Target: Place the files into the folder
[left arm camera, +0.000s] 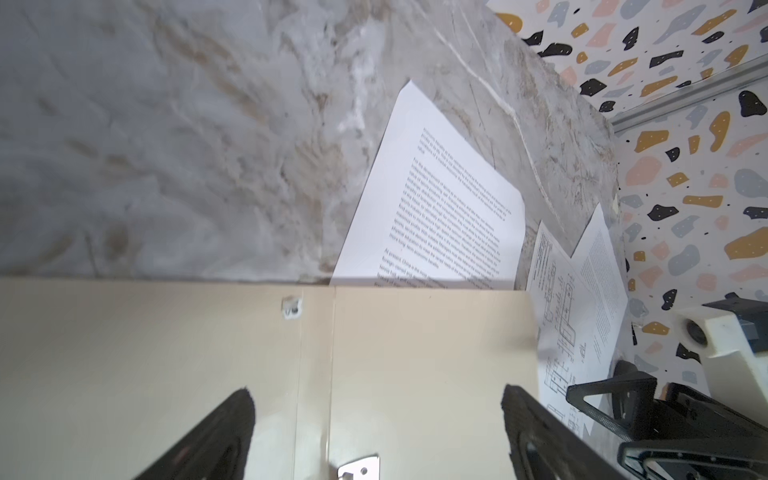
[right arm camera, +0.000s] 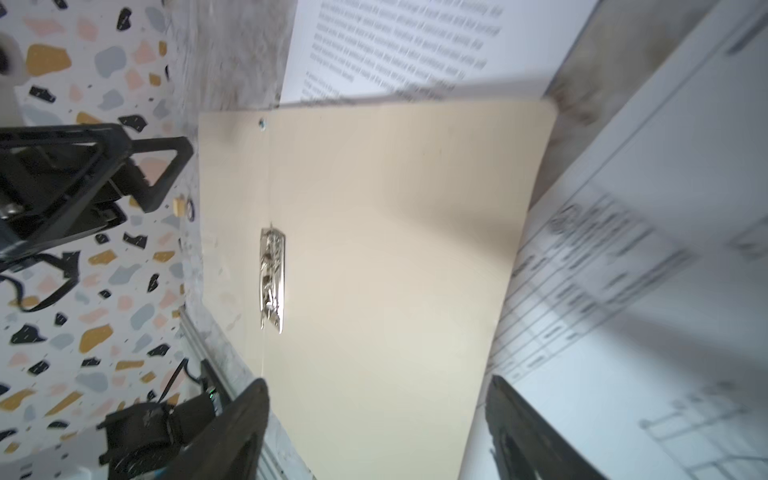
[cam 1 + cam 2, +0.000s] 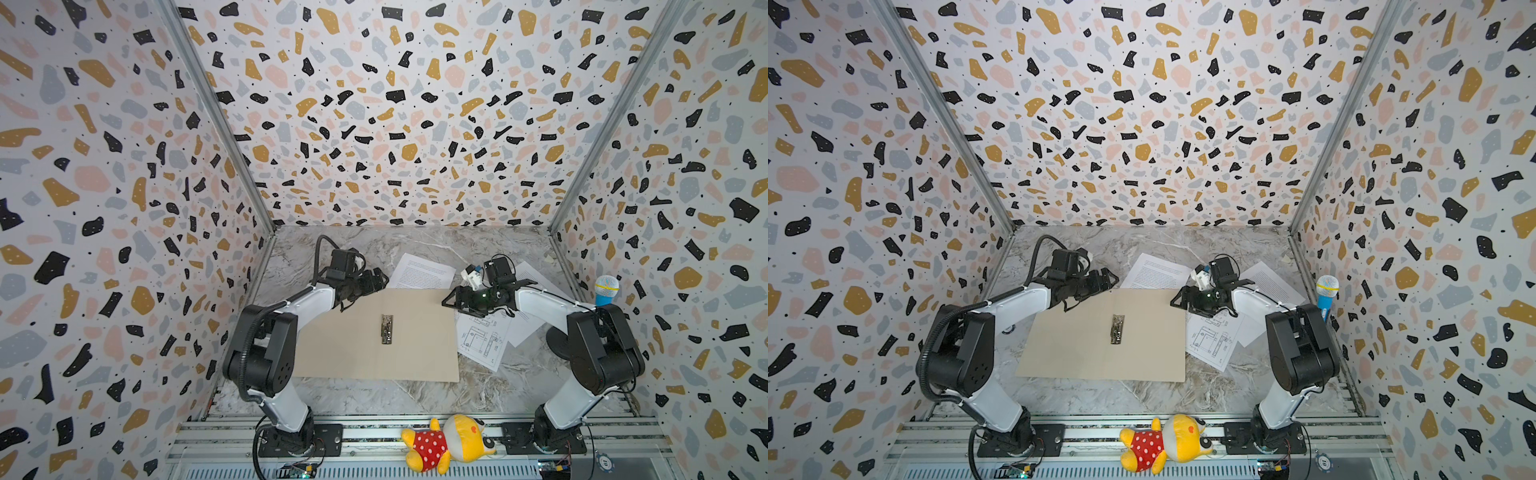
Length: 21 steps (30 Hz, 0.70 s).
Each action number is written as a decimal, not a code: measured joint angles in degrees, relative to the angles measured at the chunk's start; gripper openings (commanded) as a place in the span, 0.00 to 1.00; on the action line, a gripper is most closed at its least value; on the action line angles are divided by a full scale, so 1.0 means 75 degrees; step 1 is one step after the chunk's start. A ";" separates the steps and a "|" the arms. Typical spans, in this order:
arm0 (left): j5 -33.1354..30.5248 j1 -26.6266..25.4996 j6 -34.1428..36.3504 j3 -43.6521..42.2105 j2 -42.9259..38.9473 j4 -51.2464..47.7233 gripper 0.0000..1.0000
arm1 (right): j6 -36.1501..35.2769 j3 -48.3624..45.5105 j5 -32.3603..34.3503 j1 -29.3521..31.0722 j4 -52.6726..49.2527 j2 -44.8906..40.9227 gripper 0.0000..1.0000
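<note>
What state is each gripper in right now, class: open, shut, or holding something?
Left gripper: open, holding nothing, above the folder.
Right gripper: open, holding nothing, above the folder's edge.

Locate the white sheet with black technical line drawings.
In both top views the drawing sheet lies on the marble table, right of centre, beside the tan cardboard folder's right edge, near the right gripper.

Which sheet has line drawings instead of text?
The sheet along the folder's right edge; the one behind the folder and the far-right one carry only text.
</note>
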 measured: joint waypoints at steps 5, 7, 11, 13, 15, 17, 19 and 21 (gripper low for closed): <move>-0.0210 -0.0020 0.0306 0.1469 0.1145 -0.0169 0.95 | -0.0119 0.0962 0.0551 -0.0175 0.0117 0.0711 0.88; -0.0294 -0.0044 0.0452 0.2002 0.1617 -0.0332 0.95 | -0.0064 0.1125 0.0586 -0.0172 0.0399 0.1102 0.88; -0.0402 -0.0146 0.0714 0.3083 0.2573 -0.0638 0.95 | 0.0108 0.1352 0.0638 -0.0181 0.0787 0.1950 0.86; -0.0402 -0.0224 0.0825 0.3541 0.2958 -0.0772 0.95 | 0.0178 0.1536 0.0574 -0.0187 0.0965 0.2256 0.86; -0.0402 -0.0318 0.0921 0.3981 0.3308 -0.0901 0.95 | 0.0233 0.1682 0.0662 -0.0192 0.1174 0.2375 0.86; -0.0391 -0.0425 0.1023 0.4374 0.3649 -0.0979 0.95 | 0.0286 0.1789 0.0708 -0.0213 0.1323 0.2503 0.85; -0.0370 -0.0495 0.1078 0.4660 0.3902 -0.1052 0.95 | 0.0341 0.1888 0.0697 -0.0224 0.1448 0.2617 0.85; -0.0344 -0.0542 0.1131 0.4884 0.4135 -0.1134 0.95 | 0.0382 0.1964 0.0702 -0.0224 0.1556 0.2704 0.84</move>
